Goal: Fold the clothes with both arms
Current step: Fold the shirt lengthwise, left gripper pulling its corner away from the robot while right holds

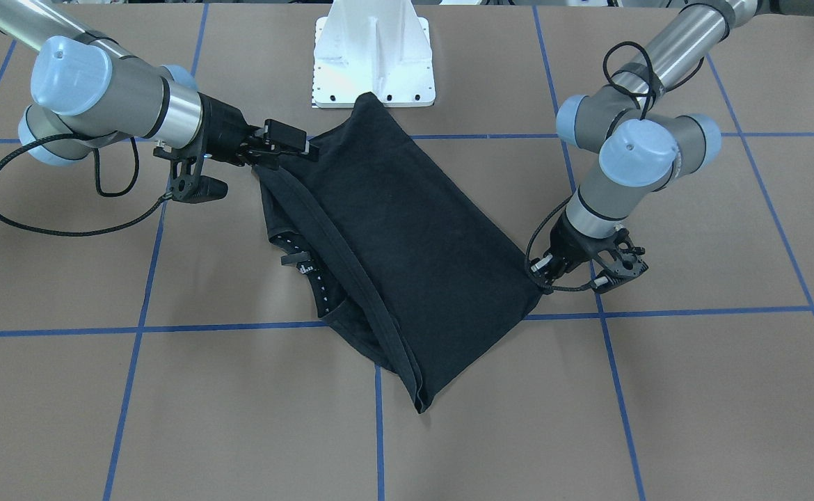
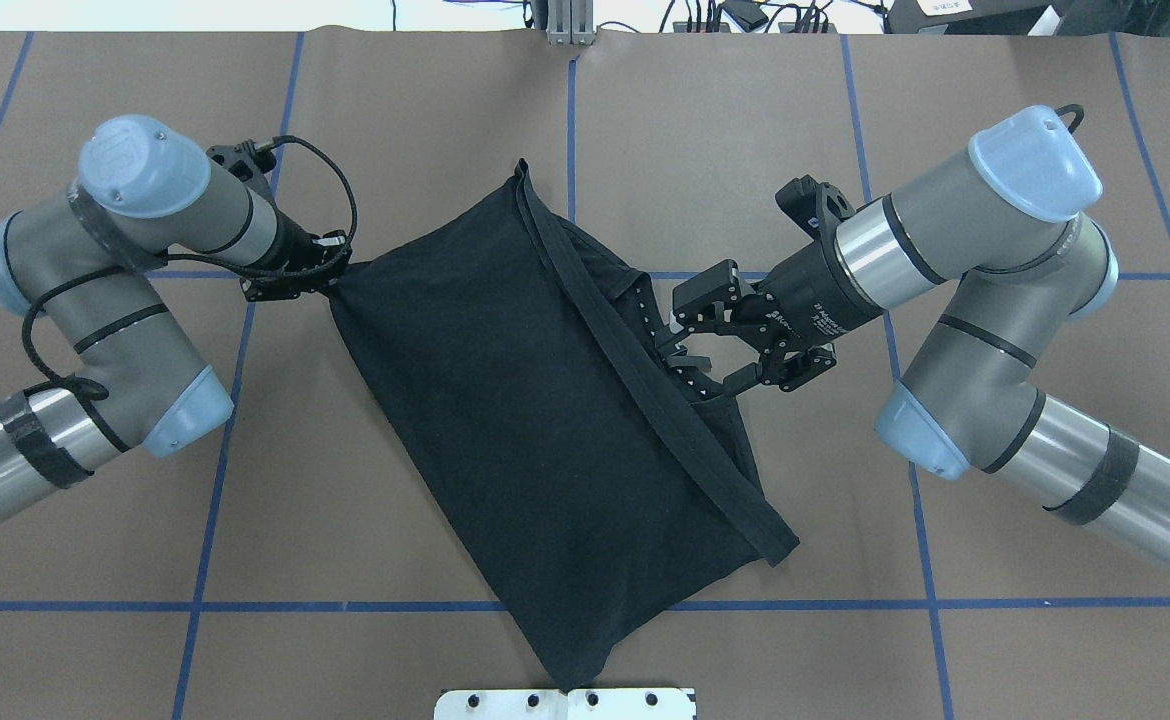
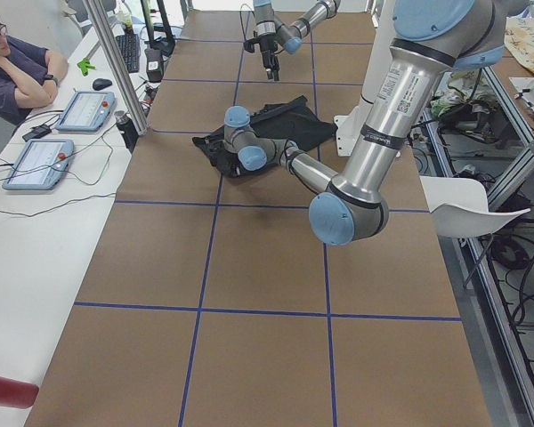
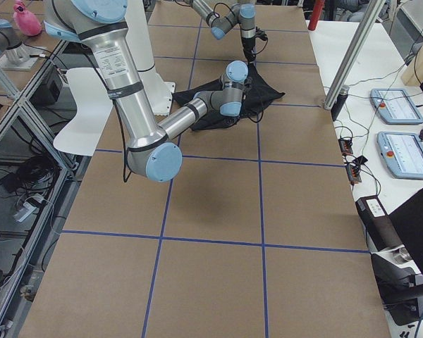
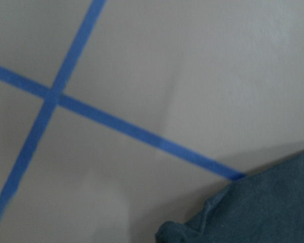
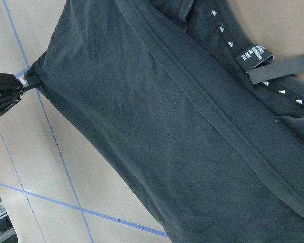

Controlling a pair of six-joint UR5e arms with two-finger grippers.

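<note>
The black T-shirt lies folded in a long slanted shape in the middle of the table, with its chest graphic hidden. My left gripper is shut on one corner of the cloth, which bunches into its fingers. A bit of that corner shows in the left wrist view. My right gripper is open over the collar side, its jaws spread high above the cloth. The collar label and a row of white marks on the collar tape face up.
The white base pedestal stands at the robot's edge, touching the shirt's near tip. Blue tape lines grid the brown table. A person sits at a side bench with control tablets.
</note>
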